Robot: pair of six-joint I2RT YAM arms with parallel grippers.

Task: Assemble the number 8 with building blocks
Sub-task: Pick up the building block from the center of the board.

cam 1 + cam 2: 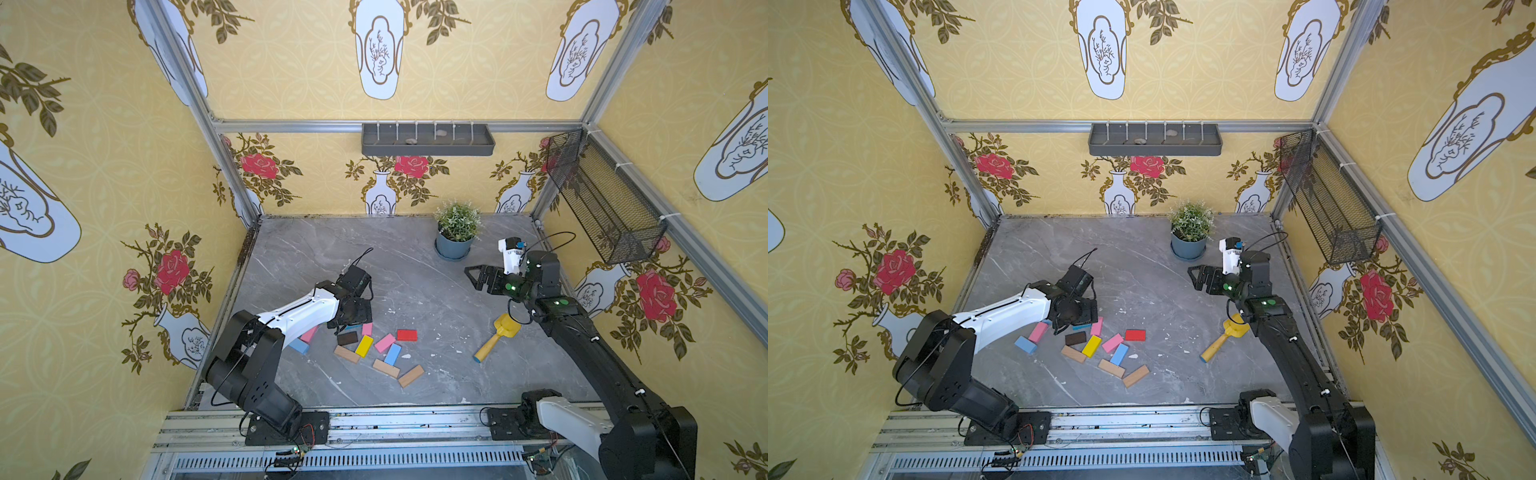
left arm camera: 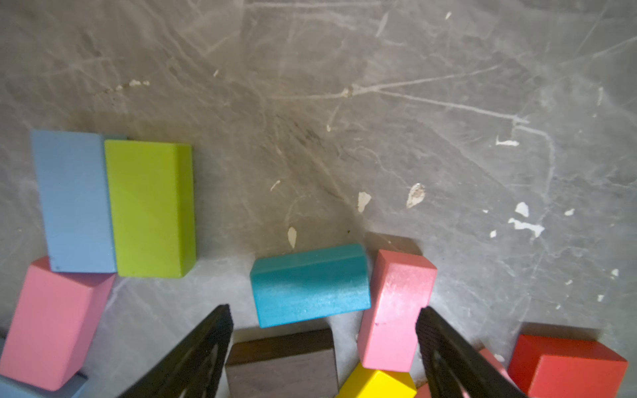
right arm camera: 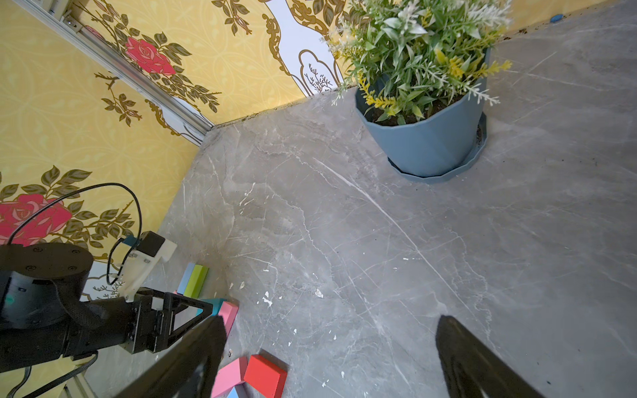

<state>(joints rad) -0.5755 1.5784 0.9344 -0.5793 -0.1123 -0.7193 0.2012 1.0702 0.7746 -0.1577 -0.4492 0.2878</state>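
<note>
Two arm bases sit bolted to a metal rail along the near edge of a grey, marble-patterned table, its top scratched and flecked with white chips. Just beyond the rail, in the front middle of the table, the building blocks lie flat in a loose scatter at mixed angles: three tan ones nearest, then light blue, pink, yellow, dark brown and red.

The left gripper points down over the far left part of this scatter, its fingers spread wide and clasping nothing. In the left wrist view a teal block and a dark brown block lie between them, and a pink block shows just beside one finger. A green block and a light blue block lie side by side, touching.

To the right, well clear of the blocks, lies a yellow toy tool. Farther back the right gripper hangs above the table, wide open and empty, with a potted plant behind it near the back wall. Yellow wallpaper with roses and vases covers the walls. A grey shelf hangs on the back one and a black wire basket on the right one.
</note>
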